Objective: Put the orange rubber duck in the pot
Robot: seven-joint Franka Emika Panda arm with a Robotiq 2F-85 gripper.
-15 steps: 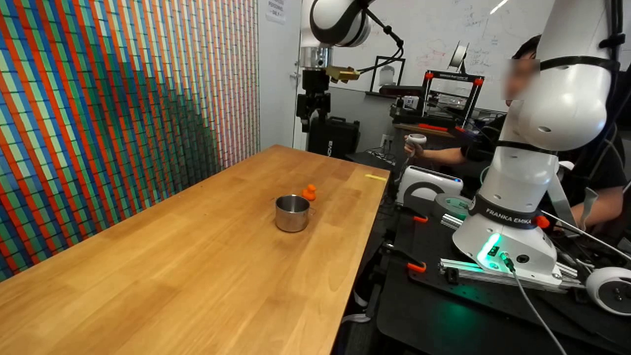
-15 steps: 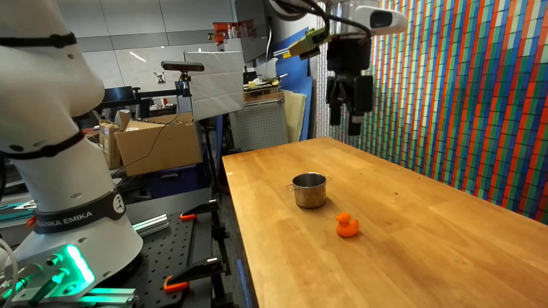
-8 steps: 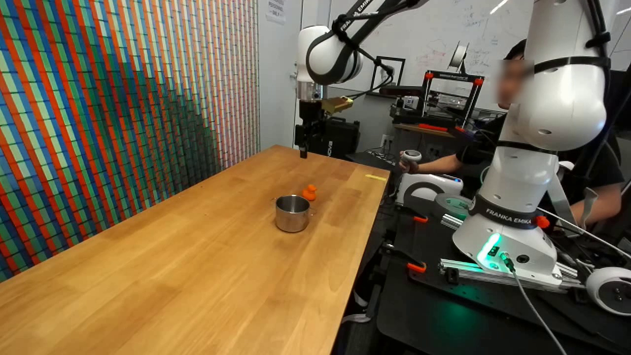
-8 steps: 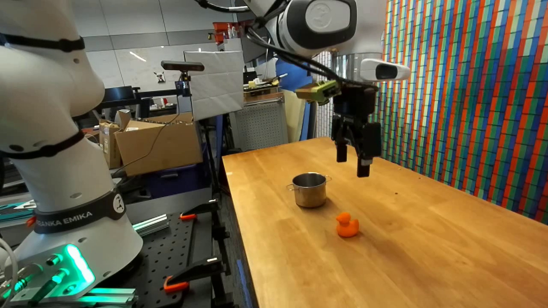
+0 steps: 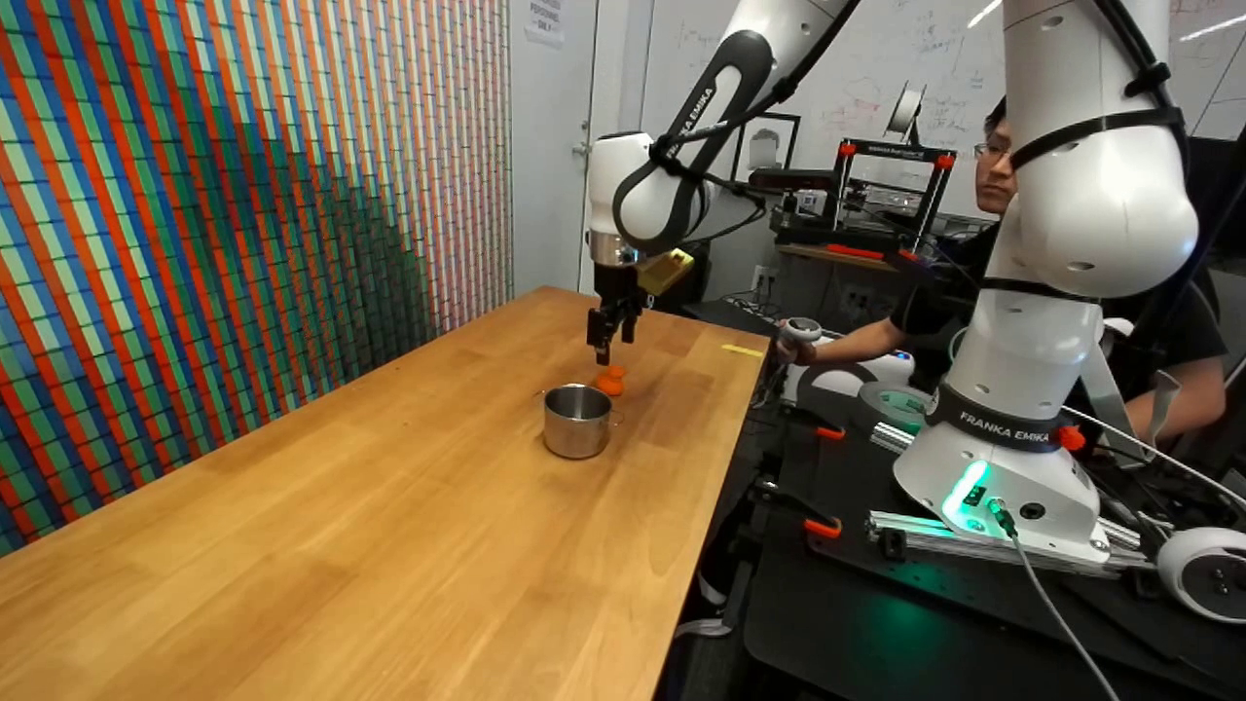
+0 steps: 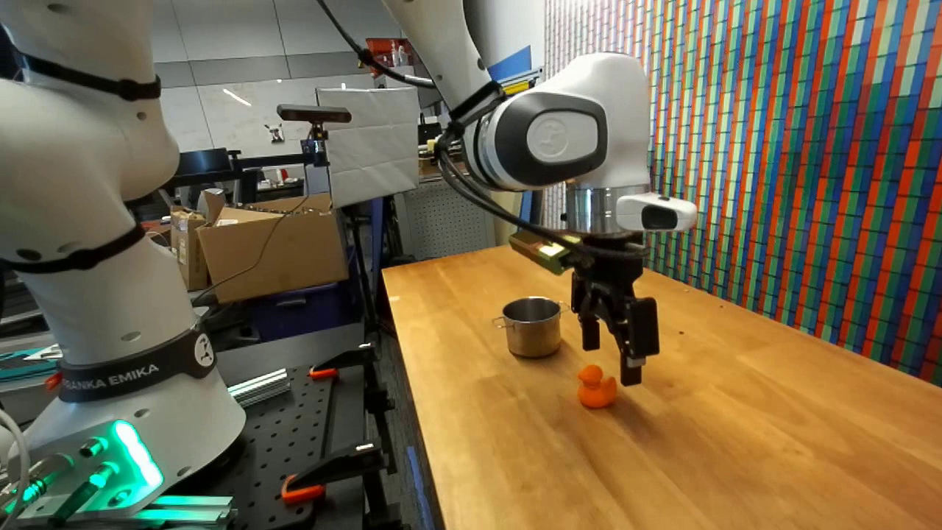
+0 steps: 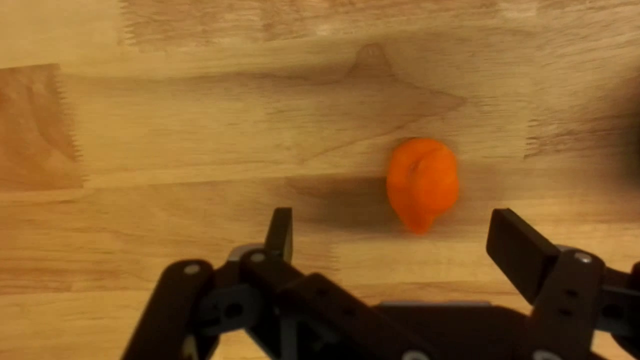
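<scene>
**Wrist view: gripper (image 7: 392, 220) spread wide near the orange rubber duck (image 7: 425, 175), holding nothing**

Can see both fingers (image 7: 520, 252) well apart, with the duck clear of them and a bit ahead. Lower gripper parts cropped off. Can't make out the dark smudge (image 7: 632, 142) at the right edge, cut off and blurry. In an exterior view, a fingertip (image 5: 603, 356) right at the duck's outline, height hard to judge. Upright on the table (image 6: 500, 442), duck smooth and rounded. Near it but apart: the pot (image 6: 533, 335), upright, short, round, silvery metal, darker inside, thin wire handles.

Further out, "FRANKA EMIKA" readable on the robot arm's (image 5: 1100, 214) base band. Behind that, a person (image 5: 925, 307), partly hidden. "PERSONNEL" and "ONLY" legible on a sign (image 5: 546, 21), top cropped; whiteboard (image 5: 827, 58) scribbles too faint. Texture-wise: table in wooden strips with zigzag joints; in both exterior views, a wall (image 5: 292, 78) in narrow multicolour stripes, gridded like tiles.
</scene>
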